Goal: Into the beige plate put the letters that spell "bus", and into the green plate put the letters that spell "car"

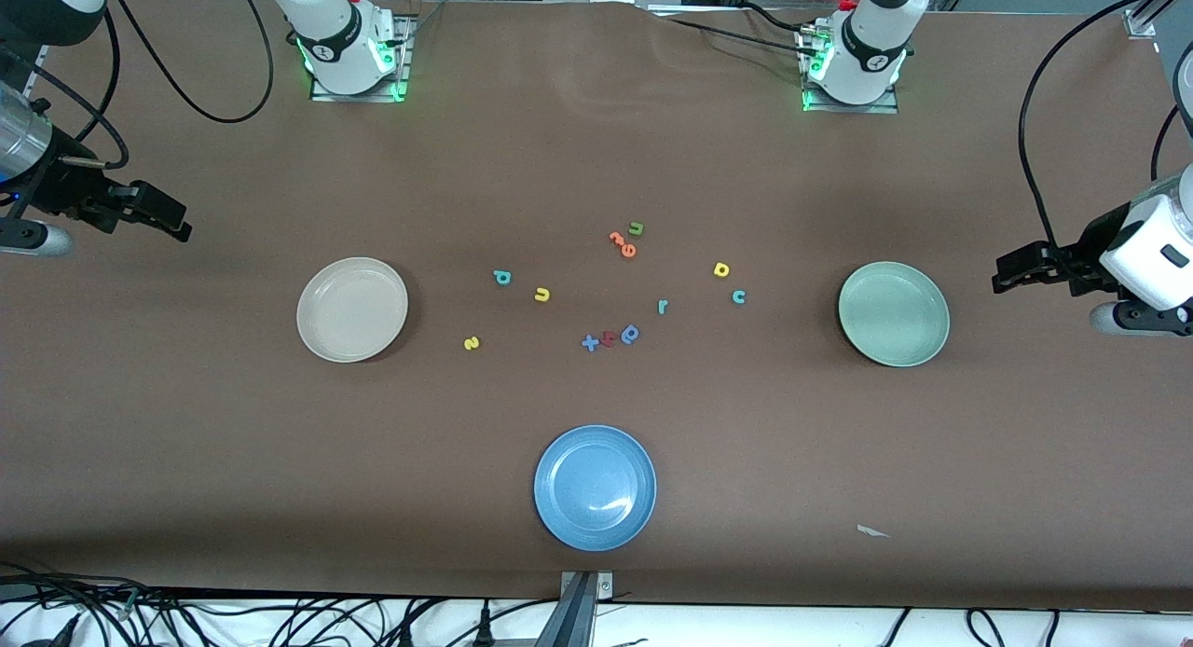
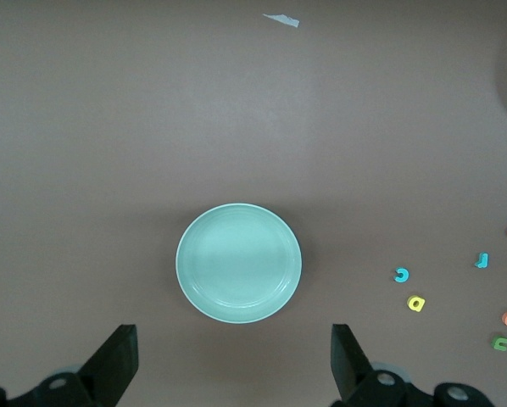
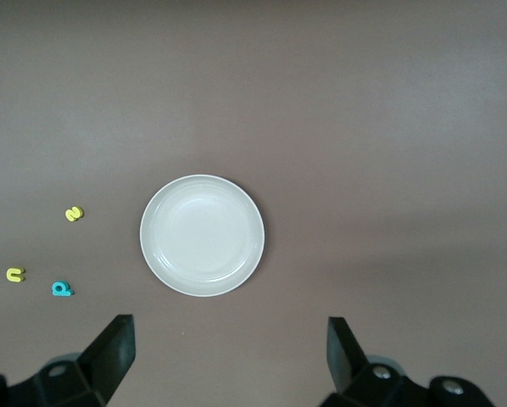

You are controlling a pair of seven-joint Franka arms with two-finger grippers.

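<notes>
Brown matting covers the whole table (image 1: pixel 186 461), and both arms wait at its ends, high above it.

Taking the middle of the table in the front view as the clock's centre, the teal b (image 1: pixel 501 276) lies at about ten o'clock, with the yellow u (image 1: pixel 541 295) just beside it toward the centre and the yellow s (image 1: pixel 472 343) nearer the front camera, at about eight. All three lie on the mat, apart from each other. The beige plate (image 1: pixel 322 339) sits at nine o'clock, near them, with nothing in it.

The yellow a (image 1: pixel 720 269) and the teal c (image 1: pixel 738 296) lie close together at about two o'clock; the teal r (image 1: pixel 663 306) lies at three, nearer the centre. The green plate (image 1: pixel 862 344) sits farther out at three o'clock, also bare.

At the clock's centre a blue x (image 1: pixel 589 343), a red letter (image 1: pixel 608 338) and a darker blue letter (image 1: pixel 630 333) touch in a row. At twelve, two orange letters (image 1: pixel 622 242) and a green u (image 1: pixel 637 227) cluster together. The blue plate (image 1: pixel 559 516) sits at six o'clock, closest to the front camera, and a white scrap (image 1: pixel 872 531) lies at about five.

The left gripper (image 2: pixel 235 360) hangs over the mat at the left arm's end, just outside the green plate, its jaws spread wide and holding nothing. The right gripper (image 3: pixel 230 352) hangs likewise by the beige plate, jaws wide and bare.
</notes>
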